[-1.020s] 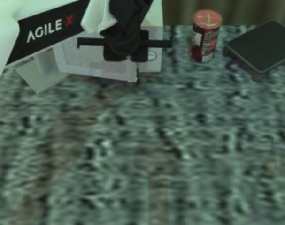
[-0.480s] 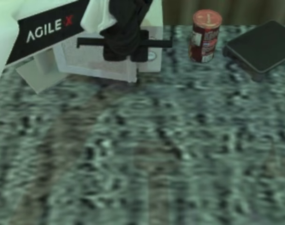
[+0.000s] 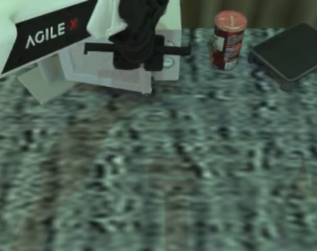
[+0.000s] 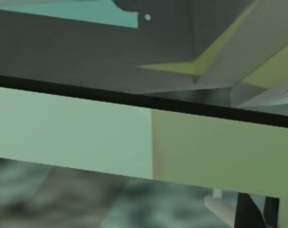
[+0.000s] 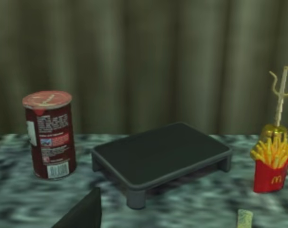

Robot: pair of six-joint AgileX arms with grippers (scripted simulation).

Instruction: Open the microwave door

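Note:
The microwave (image 3: 173,18) stands at the table's far left. Its door (image 3: 93,68), with the speckled mesh window, sits slightly ajar, its free corner forward of the knob panel (image 3: 169,61). My left gripper (image 3: 137,55) hangs over the front, at the door's free edge beside the knobs. The left wrist view is filled by pale microwave panels (image 4: 77,128) seen very close, with one dark finger (image 4: 250,213) at the edge. My right arm is out of the top view. In the right wrist view only one dark finger (image 5: 84,211) of it shows.
A red can (image 3: 229,41) stands right of the microwave, and a flat dark slab (image 3: 294,49) lies at the far right. The right wrist view also shows a fries box (image 5: 273,166), a gold trident figure (image 5: 279,104) and a curtain behind the table.
My left arm and its gripper have shifted a little to the left. The door's angle looks about the same.

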